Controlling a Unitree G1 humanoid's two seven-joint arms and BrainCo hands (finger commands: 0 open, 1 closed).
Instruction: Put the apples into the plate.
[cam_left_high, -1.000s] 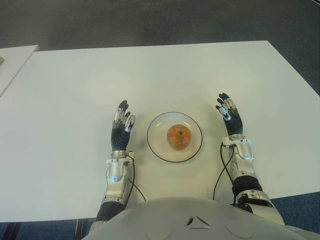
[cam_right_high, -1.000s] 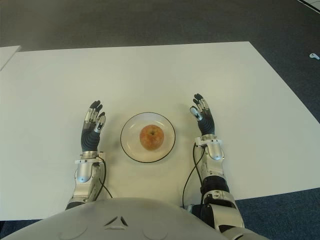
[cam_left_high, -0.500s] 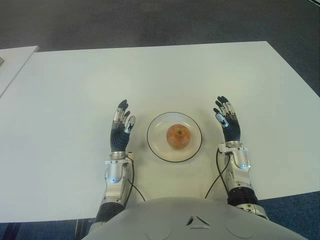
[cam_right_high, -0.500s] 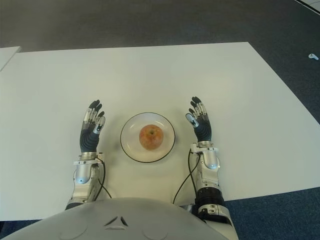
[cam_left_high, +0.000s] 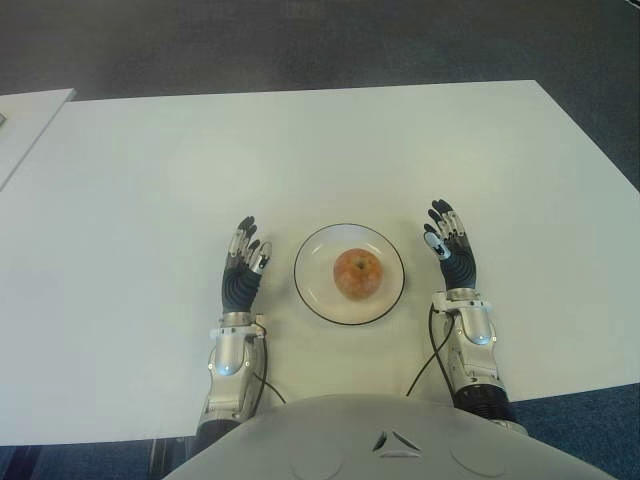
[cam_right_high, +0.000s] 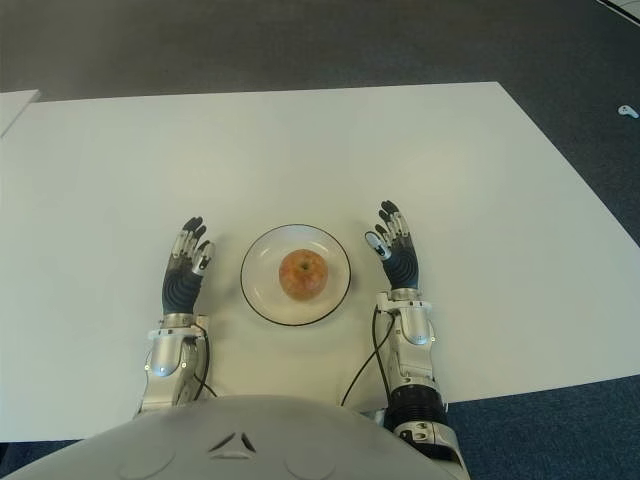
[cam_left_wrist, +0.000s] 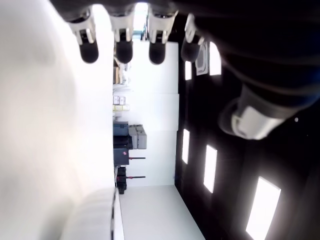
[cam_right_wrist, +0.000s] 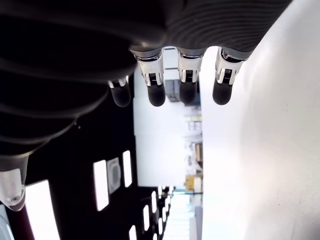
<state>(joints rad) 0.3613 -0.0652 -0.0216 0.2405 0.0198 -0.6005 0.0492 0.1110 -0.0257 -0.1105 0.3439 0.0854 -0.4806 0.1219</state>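
Note:
One red-yellow apple (cam_left_high: 357, 273) sits in the middle of a white, dark-rimmed plate (cam_left_high: 314, 299) near the table's front edge. My left hand (cam_left_high: 244, 264) shows just left of the plate, fingers straight and holding nothing. To the plate's right is my right hand (cam_left_high: 449, 246), fingers likewise extended and empty. Each wrist view shows that hand's fingertips (cam_left_wrist: 122, 50) (cam_right_wrist: 155, 93) spread apart with nothing between them. No other apple is in view.
The white table (cam_left_high: 300, 150) stretches away beyond the plate. A second white surface (cam_left_high: 25, 125) adjoins it at the far left. Dark carpet (cam_left_high: 300, 40) lies past the far edge.
My right hand has drawn back toward my body. The right hand has also shifted left, closer to the plate. The apple and plate have stayed put.

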